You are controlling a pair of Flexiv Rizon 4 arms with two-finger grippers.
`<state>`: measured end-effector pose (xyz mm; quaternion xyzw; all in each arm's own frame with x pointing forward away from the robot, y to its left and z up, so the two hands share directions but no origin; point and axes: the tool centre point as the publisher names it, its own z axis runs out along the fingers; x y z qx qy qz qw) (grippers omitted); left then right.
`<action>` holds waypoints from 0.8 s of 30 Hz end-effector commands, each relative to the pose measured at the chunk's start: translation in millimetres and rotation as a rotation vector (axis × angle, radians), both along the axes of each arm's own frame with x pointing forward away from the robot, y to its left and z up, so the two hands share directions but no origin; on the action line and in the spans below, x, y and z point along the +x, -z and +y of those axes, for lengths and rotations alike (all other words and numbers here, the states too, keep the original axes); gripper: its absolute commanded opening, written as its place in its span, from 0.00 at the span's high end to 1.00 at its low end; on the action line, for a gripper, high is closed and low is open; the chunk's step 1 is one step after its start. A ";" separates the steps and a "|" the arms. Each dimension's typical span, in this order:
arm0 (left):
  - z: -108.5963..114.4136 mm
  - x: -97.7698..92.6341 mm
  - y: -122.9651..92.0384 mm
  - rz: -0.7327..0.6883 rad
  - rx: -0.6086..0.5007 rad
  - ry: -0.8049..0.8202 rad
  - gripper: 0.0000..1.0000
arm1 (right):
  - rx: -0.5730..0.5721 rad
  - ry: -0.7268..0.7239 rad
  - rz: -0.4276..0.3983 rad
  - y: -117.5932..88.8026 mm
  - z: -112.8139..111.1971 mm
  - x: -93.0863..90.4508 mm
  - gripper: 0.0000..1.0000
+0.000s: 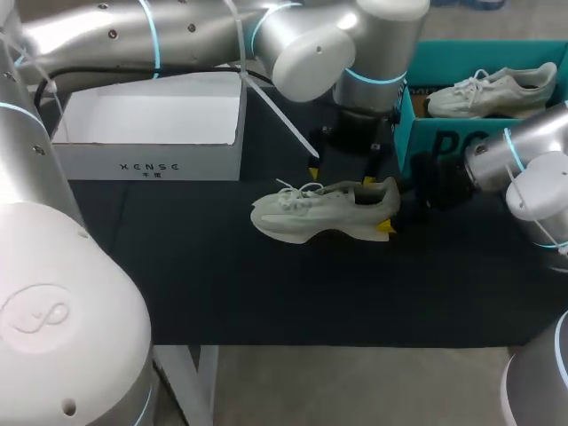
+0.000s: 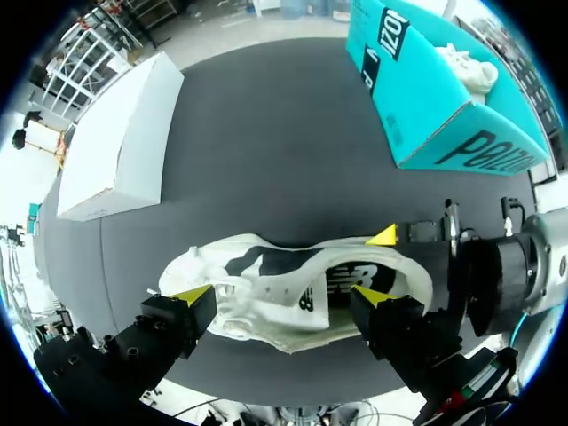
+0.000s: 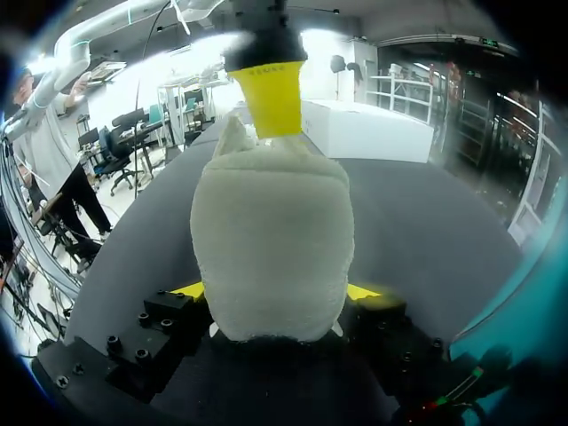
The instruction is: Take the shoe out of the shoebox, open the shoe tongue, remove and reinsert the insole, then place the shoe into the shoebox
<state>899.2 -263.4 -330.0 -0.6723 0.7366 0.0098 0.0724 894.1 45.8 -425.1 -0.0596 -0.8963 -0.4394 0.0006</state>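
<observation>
The shoe was found out of its box, upright on the table; tongue, insole and return steps were judged outstanding. Its heel was clamped by the right gripper. The left gripper was spread wide along the shoe's upper, gripping nothing. A white box, closed, was set well off the toe. A teal box holding a second shoe was set near the heel, crowding the right arm.

— What place is this?
— A robotics lab: silver left arm and right arm over one black surface.
— More?
— White box at ten o'clock, teal shoebox at two.
</observation>
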 end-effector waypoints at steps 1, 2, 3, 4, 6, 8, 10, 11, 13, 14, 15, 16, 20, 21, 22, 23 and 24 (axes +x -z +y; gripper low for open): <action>0.7 9.6 9.8 0.036 0.043 -0.003 0.00 | -0.001 -0.001 0.000 5.3 2.6 2.4 1.00; 3.5 10.2 13.2 0.053 0.057 0.011 0.00 | -0.001 -0.001 0.000 5.3 2.6 2.4 1.00; 5.5 10.4 15.7 0.065 0.059 0.010 0.00 | -0.001 -0.001 0.000 5.3 2.6 2.4 1.00; 6.8 10.2 16.9 0.070 0.059 0.014 0.00 | -0.001 -0.001 0.000 5.3 2.6 2.4 1.00; 9.7 9.1 19.5 0.089 0.064 0.036 0.00 | -0.001 -0.001 0.000 5.3 2.6 2.4 1.00; 10.7 7.7 20.4 0.108 0.063 0.045 0.00 | -0.001 -0.001 0.000 5.3 2.6 2.4 1.00; 10.9 4.1 20.3 0.098 0.070 0.052 0.00 | -0.001 -0.001 0.000 5.3 2.6 2.4 1.00; 11.3 3.0 19.7 0.100 0.071 0.062 0.00 | -0.001 -0.001 0.000 5.3 2.6 2.4 1.00; 8.7 -0.9 19.9 0.107 0.073 0.079 0.00 | -0.001 -0.001 0.000 5.3 2.6 2.4 1.00; 7.7 -2.2 20.2 0.108 0.074 0.087 0.00 | -0.001 -0.001 0.000 5.3 2.6 2.4 1.00; 5.6 -4.0 20.9 0.109 0.075 0.094 0.00 | -0.001 -0.001 0.000 5.3 2.6 2.4 1.00; 3.9 -5.6 21.6 0.113 0.072 0.102 0.00 | -0.001 -0.001 0.000 5.3 2.6 2.4 1.00; -0.4 -10.8 23.7 0.121 0.078 0.120 0.00 | -0.001 -0.001 0.000 5.3 2.6 2.4 1.00; -1.0 -12.2 25.0 0.123 0.081 0.122 0.00 | -0.001 -0.001 0.000 5.3 2.6 2.4 1.00; -0.8 -13.0 26.1 0.122 0.087 0.123 0.00 | -0.001 -0.001 0.000 5.3 2.6 2.4 1.00; -0.1 -13.5 27.4 0.118 0.096 0.127 0.00 | -0.001 -0.001 0.000 5.3 2.6 2.4 1.00; 1.2 -13.0 29.1 0.116 0.101 0.125 0.00 | -0.001 -0.001 0.000 5.3 2.6 2.4 1.00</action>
